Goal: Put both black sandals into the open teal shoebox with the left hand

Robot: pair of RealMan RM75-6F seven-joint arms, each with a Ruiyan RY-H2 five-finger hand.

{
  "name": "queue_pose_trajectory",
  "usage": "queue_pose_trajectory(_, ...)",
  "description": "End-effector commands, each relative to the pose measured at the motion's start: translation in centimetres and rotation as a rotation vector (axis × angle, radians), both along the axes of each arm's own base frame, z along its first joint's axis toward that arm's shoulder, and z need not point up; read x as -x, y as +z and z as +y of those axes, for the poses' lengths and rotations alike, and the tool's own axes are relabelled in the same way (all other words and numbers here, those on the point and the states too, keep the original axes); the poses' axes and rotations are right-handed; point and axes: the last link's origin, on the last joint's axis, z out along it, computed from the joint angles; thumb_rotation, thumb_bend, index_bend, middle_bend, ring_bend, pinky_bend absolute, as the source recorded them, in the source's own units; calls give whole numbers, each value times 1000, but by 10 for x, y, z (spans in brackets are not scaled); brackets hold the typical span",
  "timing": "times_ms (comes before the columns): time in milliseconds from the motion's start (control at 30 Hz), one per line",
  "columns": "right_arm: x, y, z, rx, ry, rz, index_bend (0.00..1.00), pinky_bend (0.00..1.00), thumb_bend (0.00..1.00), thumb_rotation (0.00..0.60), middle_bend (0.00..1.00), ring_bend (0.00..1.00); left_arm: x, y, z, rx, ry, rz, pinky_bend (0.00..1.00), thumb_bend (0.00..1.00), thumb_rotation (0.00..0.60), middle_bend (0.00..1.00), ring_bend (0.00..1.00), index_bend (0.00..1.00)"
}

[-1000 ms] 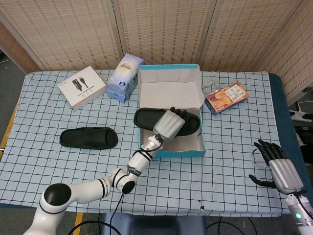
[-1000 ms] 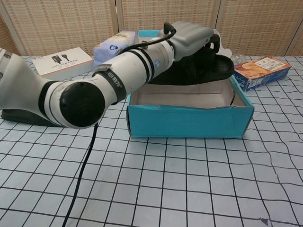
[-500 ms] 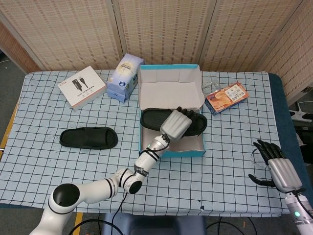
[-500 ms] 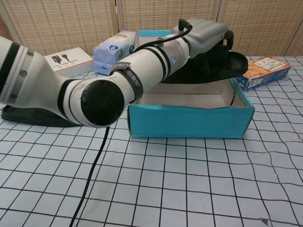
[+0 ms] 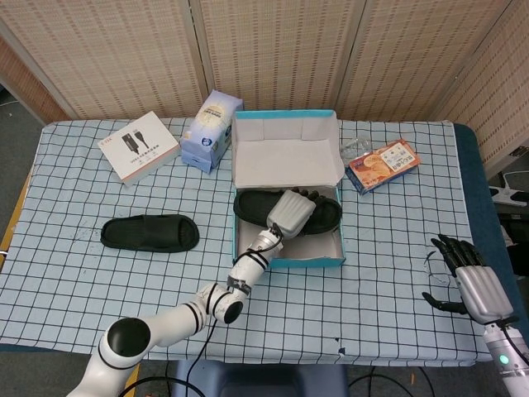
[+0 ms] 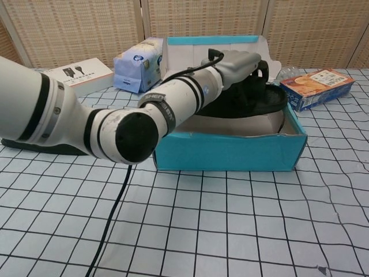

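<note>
The sandal [image 5: 318, 213] sits right under my left hand [image 5: 288, 212], fingers curled over its strap, soft matte rubber lying crosswise, toe and heel riding near the shoebox [image 5: 287, 249] walls rather than flat on the floor. It looks ready to be lowered and let go. The second sandal [image 5: 150, 233] lies well off to my hand's left on the checked cloth, long axis also crosswise, far nearer this arm than my right hand [image 5: 474, 281], which hangs idle, fingers loosely spread, holding nothing.
</note>
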Motion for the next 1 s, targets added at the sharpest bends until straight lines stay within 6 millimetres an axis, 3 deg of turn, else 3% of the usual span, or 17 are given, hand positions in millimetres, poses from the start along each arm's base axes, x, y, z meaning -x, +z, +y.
queue_pose_trajectory(33,1,-2,-1,-8,-4,2,0,0,154,472,0,0,-4,-7,-5,23,2,-15,652,469,600,585,537,363)
queue_pose_trajectory(167,-1,-1,0,-9,6,-2,0,0,154,471,0,0,-2,-8,-2,-23,-26,24,662,470,600,589,547,363)
queue_pose_trajectory(600,-2,-5,2,-35,12,-5,0,0,154,471,0,0,56,-6,21,-124,49,192,666,469,600,592,549,363)
queue_pose_trajectory(1000,-4,-5,3,-34,18,-6,0,0,154,470,0,0,78,-15,22,-78,104,216,666,465,600,576,548,345)
